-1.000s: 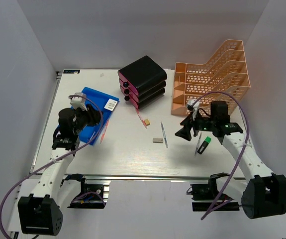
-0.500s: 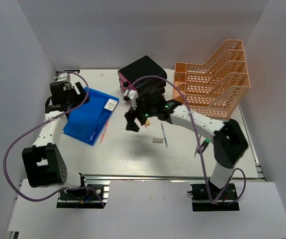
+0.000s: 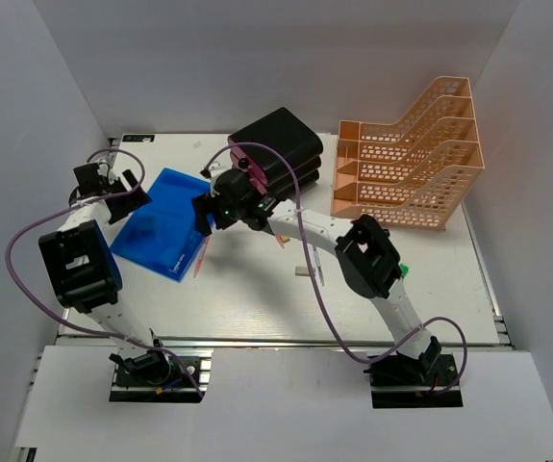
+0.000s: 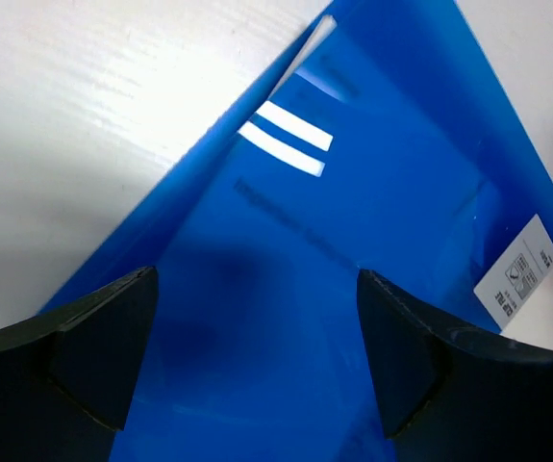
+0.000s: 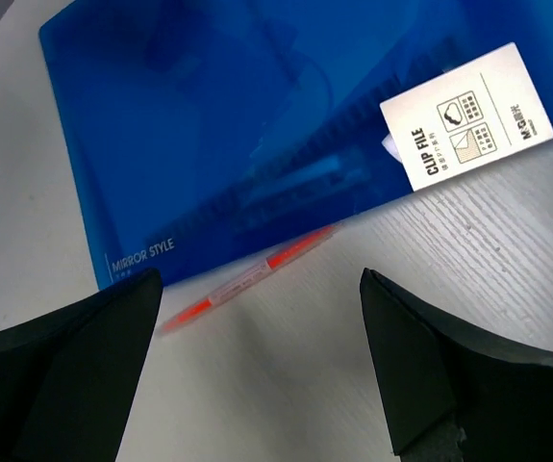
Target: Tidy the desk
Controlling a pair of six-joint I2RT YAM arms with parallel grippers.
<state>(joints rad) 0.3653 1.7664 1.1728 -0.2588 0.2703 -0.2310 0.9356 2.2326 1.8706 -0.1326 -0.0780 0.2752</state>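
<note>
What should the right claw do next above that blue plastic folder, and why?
Probably lower the right gripper and close on the blue folder's edge. Its jaws stand open, and in its wrist view the blue plastic clip file's edge lies ahead of them, just past the thin red pen on the white desk.

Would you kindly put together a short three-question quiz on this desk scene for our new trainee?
1. True or false: the right gripper is shut on the red pen.
2. What lies directly below the left gripper? A) the blue folder B) the peach rack C) the black drawer box
3. Fill in: the label on the folder reads CLIP ____.

Key: 1 false, its jaws stand open above the pen; 2 A; 3 FILE.
</note>
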